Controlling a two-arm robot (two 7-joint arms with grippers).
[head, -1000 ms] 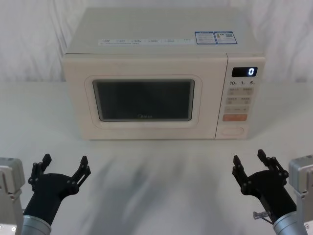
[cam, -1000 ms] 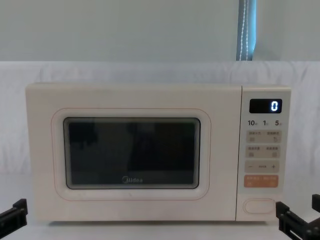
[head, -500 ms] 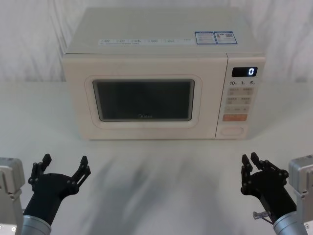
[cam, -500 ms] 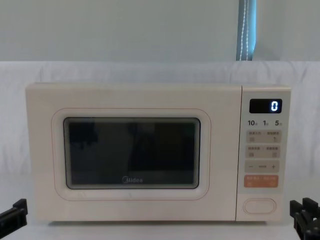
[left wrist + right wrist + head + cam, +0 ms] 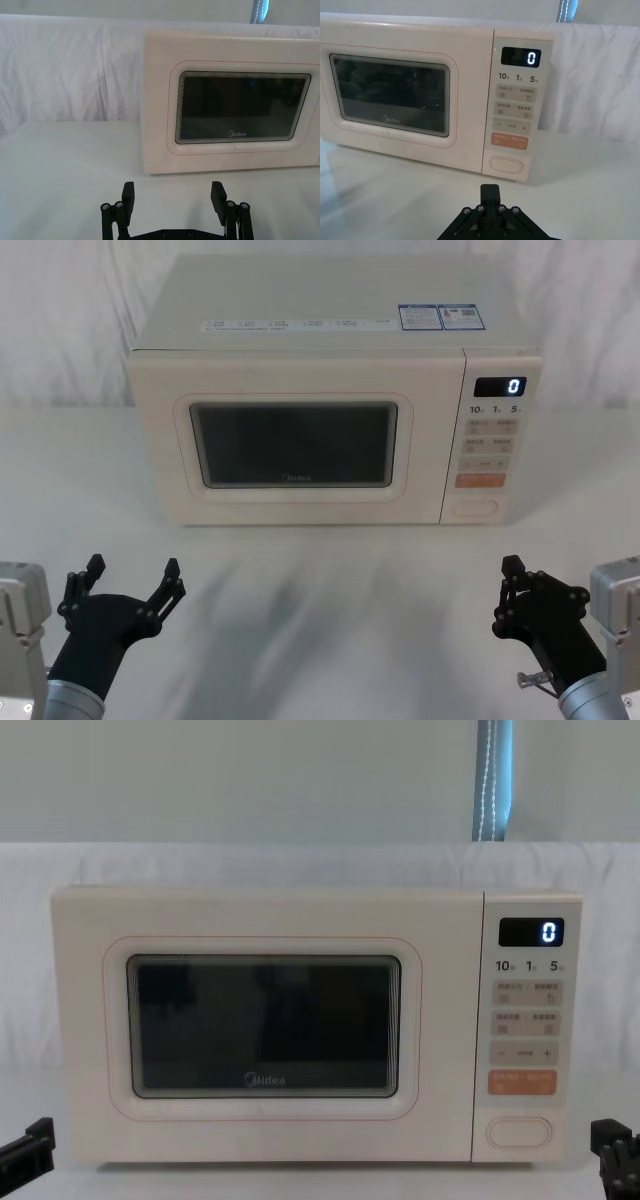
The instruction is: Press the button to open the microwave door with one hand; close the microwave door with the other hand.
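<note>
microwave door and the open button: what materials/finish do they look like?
Microwave door: likely painted metal or plastic, smooth cream satin with soft, even shading; its window looks like dark tinted glass or glossy plastic, showing faint reflections. Button: probably moulded plastic, matte cream, matching the panel, with a thin outlined rim.

head: high, angled down | chest: low, level, near | wrists: low, forward | shared: microwave door (image 5: 292, 445)

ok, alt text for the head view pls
A cream microwave sits on a white table, door closed, display reading 0. Near the robot, the left gripper is open and the right gripper shut, both short of the button.
</note>
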